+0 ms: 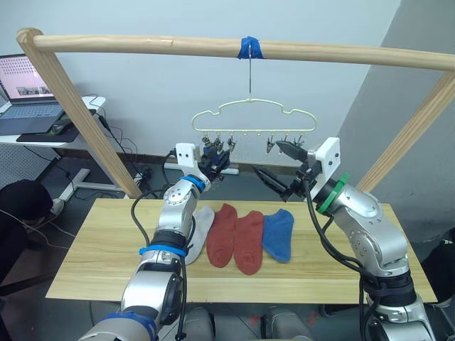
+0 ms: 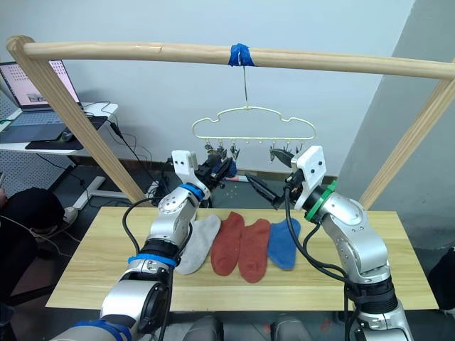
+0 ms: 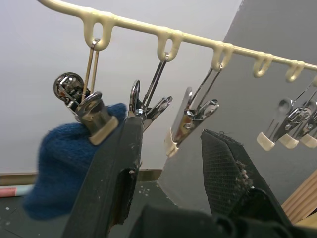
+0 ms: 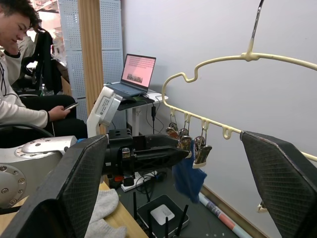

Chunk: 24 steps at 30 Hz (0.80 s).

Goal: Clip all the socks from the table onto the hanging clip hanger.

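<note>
One blue sock [image 3: 67, 166] hangs on the hanger [image 1: 253, 114], pinched in the end clip [image 3: 91, 111] on the robot's left side. It shows as a dark blue wad just beside the left tool [image 1: 215, 160] in the eye views.

Four socks lie in a row on the desk [image 1: 92, 256]: a grey sock [image 1: 200, 231], two red socks [image 1: 222, 235] [image 1: 249, 241] and a blue sock [image 1: 279, 235], each touching or overlapping its neighbour. A second grey sock cannot be made out; it may lie under the left arm or the first grey one.

Left tool is raised to the clip row, fingers [image 3: 111, 183] spread, with the second clip at the tip of one finger. It holds nothing. The clipped sock sits against the outer side of one finger, not between them.

Right tool [image 1: 279, 169] is raised near the hanger's right half, fingers [image 4: 79, 193] spread wide and empty, well clear of the clips there.

The remaining clips [image 3: 190, 119] hang free and closed.

Judgement: early stage. One sock is done, at least four are left. The left tool looks to have finished at the first clip; the next step is likely a grip on the next clip.

A person sits off to the side in the right wrist view, near a laptop [image 4: 134, 74].
</note>
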{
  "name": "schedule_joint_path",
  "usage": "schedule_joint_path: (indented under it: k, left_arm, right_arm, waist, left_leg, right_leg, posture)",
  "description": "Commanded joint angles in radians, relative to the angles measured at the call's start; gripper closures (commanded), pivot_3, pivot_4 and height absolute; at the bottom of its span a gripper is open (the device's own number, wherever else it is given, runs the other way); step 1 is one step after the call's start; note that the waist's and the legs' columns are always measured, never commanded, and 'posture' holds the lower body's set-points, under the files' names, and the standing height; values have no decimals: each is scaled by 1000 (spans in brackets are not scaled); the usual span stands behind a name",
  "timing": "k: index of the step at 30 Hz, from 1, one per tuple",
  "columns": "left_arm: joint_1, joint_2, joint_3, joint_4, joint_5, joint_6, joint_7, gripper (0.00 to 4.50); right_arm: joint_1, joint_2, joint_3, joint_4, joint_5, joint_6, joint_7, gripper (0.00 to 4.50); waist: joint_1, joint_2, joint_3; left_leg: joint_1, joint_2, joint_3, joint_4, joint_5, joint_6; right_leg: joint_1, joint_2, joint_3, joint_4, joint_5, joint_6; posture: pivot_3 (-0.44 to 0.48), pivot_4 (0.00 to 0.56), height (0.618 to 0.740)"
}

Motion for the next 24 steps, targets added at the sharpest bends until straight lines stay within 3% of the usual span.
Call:
schedule_joint_path:
  k: [1, 11, 24]
  left_arm:
    - [-38, -1, 10, 1, 8, -39, 3, 2378]
    - [19, 6, 7, -50, 3, -35, -7, 2378]
    - [-13, 13, 18, -2, 13, -55, 15, 2378]
  right_arm:
    - [-24, -3, -6, -18, -2, -27, -1, 0]
    - [-25, -6, -4, -24, -2, -28, 0, 0]
    - [-40, -7, 14, -33, 1, -35, 20, 0]
  waist:
    - [0, 0, 0]
    - [-1, 0, 0]
    - [-1, 0, 0]
  left_leg:
    - [0, 0, 0, 0, 0, 0]
    - [0, 0, 0, 0, 0, 0]
    - [0, 0, 0, 0, 0, 0]
  right_leg:
    - [0, 0, 0, 0, 0, 0]
    - [0, 0, 0, 0, 0, 0]
    - [0, 0, 0, 0, 0, 0]
  posture:
    - [-69, 102, 740]
    - [-69, 95, 740]
    - [-64, 90, 740]
